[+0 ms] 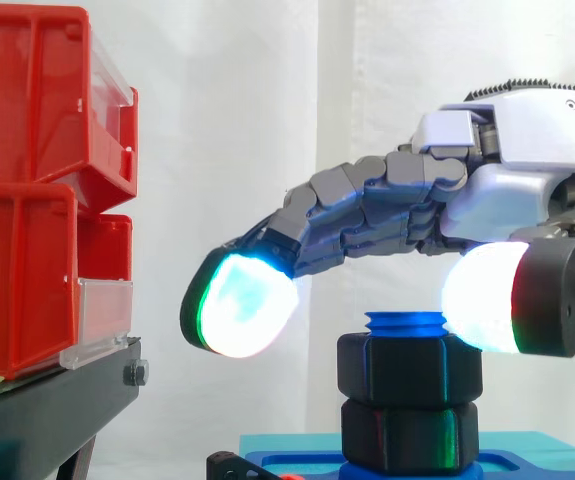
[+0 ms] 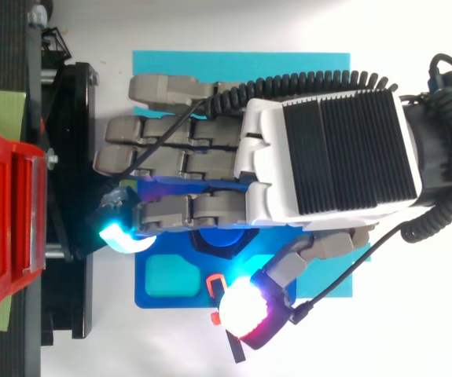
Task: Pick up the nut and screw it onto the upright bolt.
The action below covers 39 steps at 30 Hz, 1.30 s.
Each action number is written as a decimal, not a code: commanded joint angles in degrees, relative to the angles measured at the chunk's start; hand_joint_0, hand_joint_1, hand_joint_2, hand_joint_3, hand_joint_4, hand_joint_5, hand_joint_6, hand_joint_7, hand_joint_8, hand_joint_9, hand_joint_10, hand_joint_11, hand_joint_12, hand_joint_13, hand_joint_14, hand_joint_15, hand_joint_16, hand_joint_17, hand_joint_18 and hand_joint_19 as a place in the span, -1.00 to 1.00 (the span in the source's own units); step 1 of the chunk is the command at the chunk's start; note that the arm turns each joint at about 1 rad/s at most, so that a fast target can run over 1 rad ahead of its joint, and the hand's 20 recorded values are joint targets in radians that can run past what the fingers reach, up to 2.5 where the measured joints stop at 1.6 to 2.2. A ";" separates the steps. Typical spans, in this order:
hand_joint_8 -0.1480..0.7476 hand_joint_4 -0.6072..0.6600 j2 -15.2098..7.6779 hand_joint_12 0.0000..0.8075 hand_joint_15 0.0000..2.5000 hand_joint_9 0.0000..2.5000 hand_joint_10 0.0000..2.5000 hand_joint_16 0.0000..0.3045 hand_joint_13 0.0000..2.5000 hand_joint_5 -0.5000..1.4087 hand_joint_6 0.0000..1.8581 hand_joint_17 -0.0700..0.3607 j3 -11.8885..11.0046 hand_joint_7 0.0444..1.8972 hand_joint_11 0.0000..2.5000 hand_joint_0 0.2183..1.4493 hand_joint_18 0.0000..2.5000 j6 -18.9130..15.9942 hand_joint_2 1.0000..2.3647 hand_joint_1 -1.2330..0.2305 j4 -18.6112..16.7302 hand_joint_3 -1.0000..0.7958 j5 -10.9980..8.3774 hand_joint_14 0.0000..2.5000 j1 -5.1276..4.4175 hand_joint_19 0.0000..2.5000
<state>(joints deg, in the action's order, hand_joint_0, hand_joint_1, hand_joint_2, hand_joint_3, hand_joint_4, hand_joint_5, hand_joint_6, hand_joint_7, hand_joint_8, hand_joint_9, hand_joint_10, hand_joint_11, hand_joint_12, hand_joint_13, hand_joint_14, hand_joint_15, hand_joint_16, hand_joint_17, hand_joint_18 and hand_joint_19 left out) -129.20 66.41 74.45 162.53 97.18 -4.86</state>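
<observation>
Glossy black plastic nut; glossy red plastic bins.

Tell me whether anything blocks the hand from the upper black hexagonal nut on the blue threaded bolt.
Nothing visible does. The open hand arches directly above the upper black hexagonal nut, already seated on the blue threaded bolt, its thumb pad close beside the bolt's top.

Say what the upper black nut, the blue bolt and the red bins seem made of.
The upper black nut looks like plastic: dull sheen, soft edges. The blue bolt, likely plastic too: solid colour, coarse thread. The red bins: glossy moulded plastic, clear front panels.
</observation>
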 commanded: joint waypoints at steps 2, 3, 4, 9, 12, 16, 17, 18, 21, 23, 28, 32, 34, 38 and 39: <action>-0.09 0.19 0.00 0.02 -1.00 -0.79 -1.00 -0.59 -1.00 -0.69 -0.46 -0.02 0.04 -0.29 -1.00 -0.78 -1.00 -0.01 -1.00 0.02 1.12 -0.44 -0.06 -1.00 0.20 -0.99; -0.09 0.19 0.00 0.02 -1.00 -0.78 -1.00 -0.59 -1.00 -0.69 -0.46 -0.03 -0.05 -0.28 -1.00 -0.78 -1.00 -0.01 -1.00 0.02 1.30 -0.44 0.02 -1.00 0.20 -0.99; -0.08 0.19 0.00 0.02 -1.00 -0.77 -1.00 -0.59 -1.00 -0.69 -0.46 -0.02 0.04 -0.26 -1.00 -0.78 -1.00 -0.01 -1.00 0.03 1.30 -0.44 0.02 -1.00 0.29 -0.99; -0.07 0.21 0.00 0.02 -1.00 -0.75 -1.00 -0.59 -1.00 -0.67 -0.46 -0.02 -0.05 -0.20 -1.00 -0.78 -1.00 -0.10 -1.00 0.05 2.09 -0.44 -0.06 -1.00 0.38 -0.98; -0.05 0.24 0.00 0.02 -1.00 -0.72 -1.00 -0.59 -1.00 -0.65 -0.46 -0.02 0.04 -0.13 -1.00 -0.78 -1.00 -0.10 -1.00 0.07 3.05 -0.44 -0.06 -1.00 0.47 -0.96; -0.05 0.27 0.00 0.02 -1.00 -0.68 -1.00 -0.60 -0.99 -0.64 -0.46 -0.03 0.04 -0.06 -1.00 -0.78 -1.00 -0.01 -1.00 0.10 4.55 -0.44 -0.06 -1.00 0.56 -0.95; -0.04 0.28 0.00 0.02 -1.00 -0.68 -1.00 -0.60 -0.97 -0.63 -0.46 -0.04 0.04 -0.04 -1.00 -0.78 -1.00 -0.01 -1.00 0.11 4.64 -0.44 -0.06 -1.00 0.56 -0.95; -0.03 0.29 0.09 0.02 -1.00 -0.67 -1.00 -0.60 -0.97 -0.63 -0.46 -0.04 -0.05 -0.03 -1.00 -0.78 -1.00 -0.01 -1.00 0.11 4.64 -0.44 0.02 -1.00 0.56 -0.96; -0.01 0.33 0.09 0.02 -1.00 -0.59 -1.00 -0.61 -0.90 -0.60 -0.46 -0.06 -0.05 0.07 -1.00 -0.77 -1.00 -0.10 -1.00 0.13 4.55 -0.44 0.11 -1.00 0.73 -0.99; 0.00 0.33 0.09 0.01 -1.00 -0.58 -1.00 -0.62 -0.88 -0.58 -0.46 -0.07 -0.05 0.11 -1.00 -0.77 -1.00 -0.10 -1.00 0.15 4.72 -0.44 0.11 -1.00 0.82 -0.99; 0.00 0.34 0.09 -0.02 -1.00 -0.51 -1.00 -0.64 -0.83 -0.55 -0.46 -0.10 -0.05 0.20 -1.00 -0.75 -1.00 -0.27 -1.00 0.15 4.37 -0.44 0.11 -1.00 0.91 -0.99; 0.00 0.31 0.18 -0.02 -1.00 -0.46 -1.00 -0.64 -0.79 -0.53 -0.46 -0.11 -0.66 0.28 -1.00 -0.74 -1.00 -0.80 -1.00 0.15 4.55 -0.44 0.29 -1.00 1.17 -0.98; 0.01 0.33 0.09 -0.02 -1.00 -0.43 -1.00 -0.65 -0.78 -0.52 -0.46 -0.12 -1.02 0.31 -1.00 -0.74 -1.00 -0.89 -1.00 0.16 4.55 -0.44 0.38 -1.00 1.35 -0.98; 0.00 0.30 0.09 -0.03 -1.00 -0.27 -1.00 -0.67 -0.71 -0.49 -0.46 -0.15 -2.16 0.43 -0.85 -0.73 -0.99 -0.89 -1.00 0.16 4.72 -0.44 1.17 -1.00 1.96 -0.98; -0.01 0.29 0.09 -0.03 -1.00 -0.25 -0.99 -0.67 -0.70 -0.49 -0.46 -0.15 -2.42 0.44 -0.83 -0.73 -0.99 -0.80 -1.00 0.16 4.81 -0.44 1.34 -1.00 2.05 -0.98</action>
<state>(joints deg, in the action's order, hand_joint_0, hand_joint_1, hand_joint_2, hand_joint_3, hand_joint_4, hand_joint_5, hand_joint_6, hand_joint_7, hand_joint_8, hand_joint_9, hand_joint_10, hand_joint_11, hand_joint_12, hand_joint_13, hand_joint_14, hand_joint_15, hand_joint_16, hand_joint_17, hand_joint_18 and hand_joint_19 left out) -129.10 64.80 73.60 167.17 97.97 -3.17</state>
